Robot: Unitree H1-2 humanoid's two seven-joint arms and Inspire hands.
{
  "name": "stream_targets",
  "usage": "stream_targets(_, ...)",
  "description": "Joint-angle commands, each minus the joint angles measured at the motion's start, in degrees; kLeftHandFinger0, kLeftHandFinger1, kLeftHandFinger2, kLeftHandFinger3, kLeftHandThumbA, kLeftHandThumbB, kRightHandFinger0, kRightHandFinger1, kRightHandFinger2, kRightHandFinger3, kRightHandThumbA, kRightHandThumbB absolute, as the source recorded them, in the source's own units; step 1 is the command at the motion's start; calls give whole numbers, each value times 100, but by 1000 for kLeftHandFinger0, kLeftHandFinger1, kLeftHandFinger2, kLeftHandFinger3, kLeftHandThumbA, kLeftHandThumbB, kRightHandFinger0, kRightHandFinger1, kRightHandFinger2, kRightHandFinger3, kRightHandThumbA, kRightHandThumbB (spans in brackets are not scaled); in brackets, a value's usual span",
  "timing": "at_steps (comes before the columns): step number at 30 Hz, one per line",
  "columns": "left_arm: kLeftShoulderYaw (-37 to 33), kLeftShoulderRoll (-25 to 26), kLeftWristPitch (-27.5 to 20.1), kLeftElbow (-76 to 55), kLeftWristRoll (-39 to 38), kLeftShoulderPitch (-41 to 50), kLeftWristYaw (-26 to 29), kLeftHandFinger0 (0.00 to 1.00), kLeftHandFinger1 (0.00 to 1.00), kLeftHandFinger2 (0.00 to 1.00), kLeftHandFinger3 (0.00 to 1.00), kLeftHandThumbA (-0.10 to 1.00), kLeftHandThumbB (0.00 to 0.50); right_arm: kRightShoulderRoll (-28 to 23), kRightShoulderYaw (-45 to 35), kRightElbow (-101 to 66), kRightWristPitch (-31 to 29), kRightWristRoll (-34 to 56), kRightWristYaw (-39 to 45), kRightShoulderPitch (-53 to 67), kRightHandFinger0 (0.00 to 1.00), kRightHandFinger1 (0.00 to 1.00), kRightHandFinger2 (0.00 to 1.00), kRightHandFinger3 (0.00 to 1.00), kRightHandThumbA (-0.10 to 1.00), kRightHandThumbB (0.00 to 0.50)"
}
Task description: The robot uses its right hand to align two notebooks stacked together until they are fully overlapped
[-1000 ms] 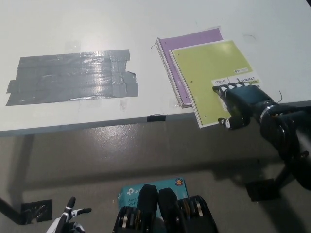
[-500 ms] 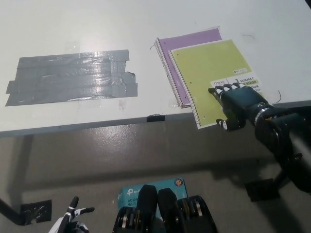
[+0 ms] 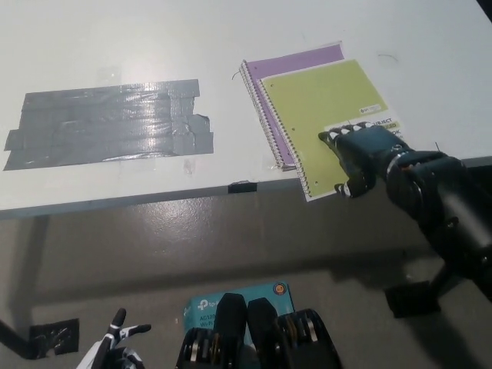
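A lime-green spiral notebook (image 3: 323,108) lies on a purple notebook (image 3: 296,59) at the right of the white table (image 3: 154,46). The purple one sticks out along the far edge and along the left side. The green one's near corner overhangs the table's front edge. My black right hand (image 3: 357,154) lies flat on the green cover's near right corner, open, fingers spread pointing left, thumb curled at the cover's near edge. Only the tips of my white left hand (image 3: 115,346) show at the bottom left, open and low, far from the table.
A wide patch of grey duct tape (image 3: 108,131) covers the table's left part. A small black tab (image 3: 243,186) sits on the front edge. Below on the floor lie a teal box (image 3: 231,304) and a black stand foot (image 3: 411,296).
The whole picture has shifted slightly left, so the camera moved. My right hand has slid leftward over the green cover. The notebooks keep about the same offset.
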Motion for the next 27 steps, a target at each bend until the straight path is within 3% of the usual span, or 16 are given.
stream_targets(1, 24, 12, -27, -124, -49, -33, -87, 72, 150, 235, 745, 1000, 500, 108, 74, 115, -139, 168, 405, -392, 1000, 1000, 1000, 1000, 1000, 315)
stream_targets(20, 145, -170, 151, -261, -291, 3, -102, 19, 89, 192, 694, 1000, 500, 299, 276, 479, 386, -17, 888, -603, 1000, 1000, 1000, 1000, 1000, 290)
stream_targets(23, 139, -195, 151, -257, -286, 3, -94, 0, 34, 165, 691, 1000, 500, 311, 250, 560, 403, 11, 849, -700, 1000, 1000, 1000, 1000, 1000, 250)
stream_targets(26, 157, -251, 270, -298, -314, -7, -65, 0, 54, 256, 664, 1000, 500, 329, 205, 589, 461, 33, 867, -831, 1000, 1000, 1000, 1000, 1000, 208)
stream_targets(27, 146, -262, 283, -303, -304, -27, -63, 25, 94, 351, 664, 1000, 500, 300, 195, 561, 466, 35, 880, -826, 1000, 1000, 1000, 1000, 1000, 207)
